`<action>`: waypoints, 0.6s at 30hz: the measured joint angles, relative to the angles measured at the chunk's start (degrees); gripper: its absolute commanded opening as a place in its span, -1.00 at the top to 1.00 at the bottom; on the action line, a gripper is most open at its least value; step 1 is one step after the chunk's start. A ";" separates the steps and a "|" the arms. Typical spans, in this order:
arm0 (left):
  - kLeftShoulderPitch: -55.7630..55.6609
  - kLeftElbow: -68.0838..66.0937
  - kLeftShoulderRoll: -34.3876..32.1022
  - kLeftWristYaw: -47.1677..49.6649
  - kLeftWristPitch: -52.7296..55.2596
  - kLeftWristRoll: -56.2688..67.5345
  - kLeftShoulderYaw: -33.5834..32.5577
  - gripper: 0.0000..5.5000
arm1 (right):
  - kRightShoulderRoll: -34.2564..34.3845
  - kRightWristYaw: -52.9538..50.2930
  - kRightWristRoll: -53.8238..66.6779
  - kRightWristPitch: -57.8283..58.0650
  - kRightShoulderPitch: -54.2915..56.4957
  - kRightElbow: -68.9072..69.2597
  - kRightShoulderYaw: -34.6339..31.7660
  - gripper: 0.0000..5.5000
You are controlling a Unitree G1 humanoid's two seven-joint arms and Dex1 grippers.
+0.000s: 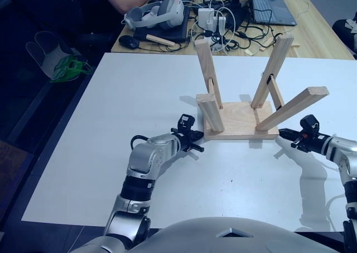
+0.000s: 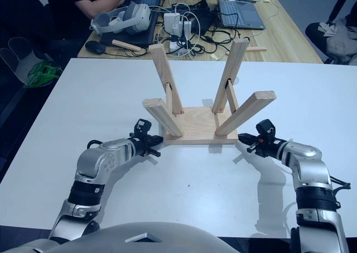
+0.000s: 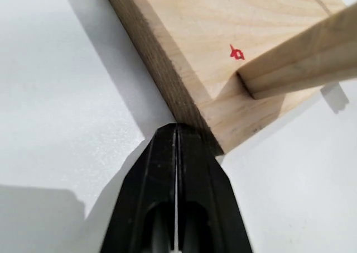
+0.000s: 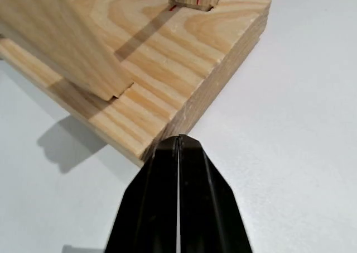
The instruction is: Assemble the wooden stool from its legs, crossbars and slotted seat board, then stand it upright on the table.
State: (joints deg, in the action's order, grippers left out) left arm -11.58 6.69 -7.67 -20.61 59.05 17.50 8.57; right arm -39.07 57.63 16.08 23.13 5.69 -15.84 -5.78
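While the stool [image 1: 270, 77] sits upside down on the table [image 1: 111, 108] toward its far edge, seat board [image 1: 240, 122] flat, legs [image 1: 207, 68] up, both grippers are pinched shut: left gripper [image 3: 176, 134] at the board's near-left corner, right gripper [image 4: 179, 142] at near-right. Wrist views catch unreadable red scribbles [image 3: 237, 52] by the leg slots.

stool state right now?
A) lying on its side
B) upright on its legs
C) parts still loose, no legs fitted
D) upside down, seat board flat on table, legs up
D: the seat board lies flat on the white table, with all four legs seated in it and pointing up and outward.
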 measured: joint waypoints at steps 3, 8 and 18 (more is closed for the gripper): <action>-0.04 0.08 -0.76 -0.69 -0.05 0.12 -1.53 0.98 | -0.32 1.64 0.51 2.59 -1.50 2.98 0.64 1.00; -0.07 0.88 -0.78 -1.75 -0.11 1.23 -2.80 0.98 | -1.14 1.77 0.86 4.11 -1.95 5.09 0.30 1.00; 0.00 2.89 -1.31 -3.99 -0.10 3.04 -4.26 0.98 | -1.91 1.80 2.61 5.82 -1.95 7.13 -1.19 1.00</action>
State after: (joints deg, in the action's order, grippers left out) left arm -11.58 9.58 -8.98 -24.60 58.94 20.54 4.32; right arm -40.98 59.43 18.69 28.95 3.74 -8.72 -6.98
